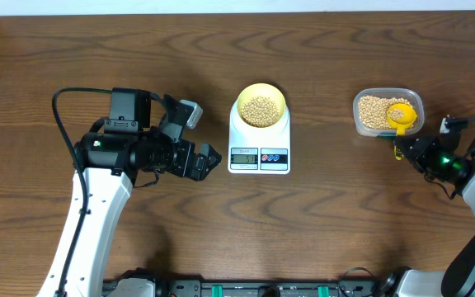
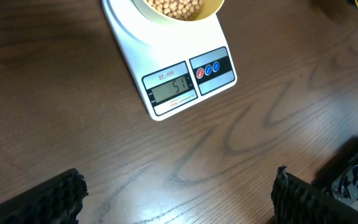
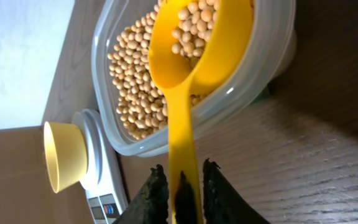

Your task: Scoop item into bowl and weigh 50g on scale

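Overhead, the scale (image 1: 259, 142) sits mid-table, a little toward the far edge, with the bowl (image 1: 241, 101) centred on its platform so the whole load bears on the sensor; beans (image 1: 261, 110) fill the bowl's bottom in a shallow heap. The display (image 2: 174, 91) faces the near edge, and in the left wrist view it seems to read 51, a touch over target, so I judge the weighing close to done, perhaps one small correction short.

The tub (image 1: 357, 115) stands toward the right edge, well apart from the scale, holding the rest of the beans. The scoop (image 1: 402, 115) lies with its cup inside the tub, some beans in it, and its handle out over the near rim, where an arm can reach it. The right gripper (image 3: 184, 194) has its fingers close on either side of that handle; I cannot tell whether they actually pinch it or only flank it.

The left gripper (image 2: 176, 199) hangs with its jaws spread wide and nothing between them, just off the scale's near-left corner and clear of it, likely parked there so its camera can read the display.

The table (image 1: 328, 214) between tub and scale is bare, so nothing blocks a scoop's path. The risks look small: tipping the light bowl, or nudging the scale.
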### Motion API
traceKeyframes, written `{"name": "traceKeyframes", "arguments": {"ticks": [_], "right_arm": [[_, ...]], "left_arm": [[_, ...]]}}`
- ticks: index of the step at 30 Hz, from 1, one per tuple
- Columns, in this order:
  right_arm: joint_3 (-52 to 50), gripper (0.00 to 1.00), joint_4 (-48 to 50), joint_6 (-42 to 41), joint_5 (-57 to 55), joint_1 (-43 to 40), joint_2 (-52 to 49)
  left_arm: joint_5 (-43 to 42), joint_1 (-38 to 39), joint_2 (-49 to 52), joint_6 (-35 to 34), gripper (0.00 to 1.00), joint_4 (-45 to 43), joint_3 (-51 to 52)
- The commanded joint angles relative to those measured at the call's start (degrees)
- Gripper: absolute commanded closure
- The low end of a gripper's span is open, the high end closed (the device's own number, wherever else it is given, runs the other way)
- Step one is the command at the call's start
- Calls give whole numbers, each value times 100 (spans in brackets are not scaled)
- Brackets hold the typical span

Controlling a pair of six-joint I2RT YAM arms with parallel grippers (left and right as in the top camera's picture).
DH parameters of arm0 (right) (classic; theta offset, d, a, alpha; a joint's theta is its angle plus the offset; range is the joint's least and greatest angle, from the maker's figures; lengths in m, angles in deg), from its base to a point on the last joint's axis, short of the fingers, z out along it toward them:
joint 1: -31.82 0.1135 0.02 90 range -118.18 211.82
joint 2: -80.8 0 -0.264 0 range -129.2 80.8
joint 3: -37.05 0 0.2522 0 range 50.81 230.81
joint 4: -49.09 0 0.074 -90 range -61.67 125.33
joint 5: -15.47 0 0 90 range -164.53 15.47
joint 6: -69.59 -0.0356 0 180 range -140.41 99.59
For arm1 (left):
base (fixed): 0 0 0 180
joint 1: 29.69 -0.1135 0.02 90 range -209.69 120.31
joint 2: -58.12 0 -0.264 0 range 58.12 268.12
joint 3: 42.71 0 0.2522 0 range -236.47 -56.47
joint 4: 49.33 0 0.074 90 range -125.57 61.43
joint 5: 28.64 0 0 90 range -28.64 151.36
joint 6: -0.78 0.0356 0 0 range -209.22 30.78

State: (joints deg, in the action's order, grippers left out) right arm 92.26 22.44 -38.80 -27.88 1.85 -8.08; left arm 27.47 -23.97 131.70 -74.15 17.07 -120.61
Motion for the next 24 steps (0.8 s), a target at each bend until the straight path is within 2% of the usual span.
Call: {"name": "traceKeyframes", "arguments": {"ticks": [1, 5, 11, 24], "right_arm": [[-35, 85, 33, -7, 177, -4, -17], [-35, 87, 31, -35, 175, -4, -17], [-35, 99, 28, -52, 177, -4, -15], [144, 98, 17, -133, 603, 9, 254]], "left_arm": [[50, -28, 24, 33, 2, 17, 31], [50, -28, 24, 33, 2, 17, 31], [50, -28, 24, 33, 2, 17, 31], [50, -28, 24, 33, 2, 17, 31]]}}
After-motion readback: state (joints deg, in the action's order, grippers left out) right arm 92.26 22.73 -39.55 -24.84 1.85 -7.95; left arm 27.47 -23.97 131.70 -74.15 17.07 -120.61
